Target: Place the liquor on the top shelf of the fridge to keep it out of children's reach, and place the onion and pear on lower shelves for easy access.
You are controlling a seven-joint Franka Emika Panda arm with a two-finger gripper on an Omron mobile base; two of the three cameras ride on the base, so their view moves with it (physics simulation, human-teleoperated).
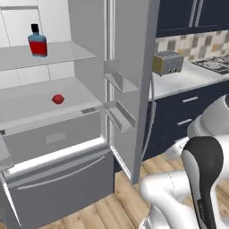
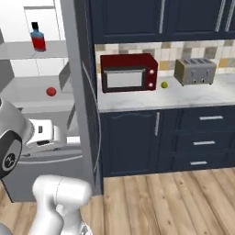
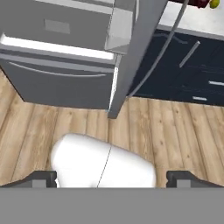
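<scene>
The fridge point(image 1: 134, 67) stands open. The liquor point(image 1: 37, 42), a blue bottle with a red label, stands upright on the top shelf point(image 1: 67, 53); it also shows at the far left point(image 2: 37, 39). The onion point(image 1: 57, 99), a red ball, rests on a lower shelf point(image 1: 27, 105) and appears again point(image 2: 51, 92). The pear point(image 2: 164, 85), yellow-green, lies on the counter between microwave and toaster, and peeks in at the hand view's top right point(image 3: 214, 3). My gripper point(image 3: 111, 179) is open and holds nothing; it points down at the wood floor in front of the fridge's bottom drawer.
The open fridge door point(image 2: 80, 92) with its bins point(image 1: 118, 82) juts out between the fridge interior and the navy cabinets point(image 2: 137, 137). A red microwave point(image 2: 129, 73) and a toaster point(image 2: 195, 71) sit on the pale counter point(image 2: 183, 98). A stove point(image 1: 217, 62) is farther right.
</scene>
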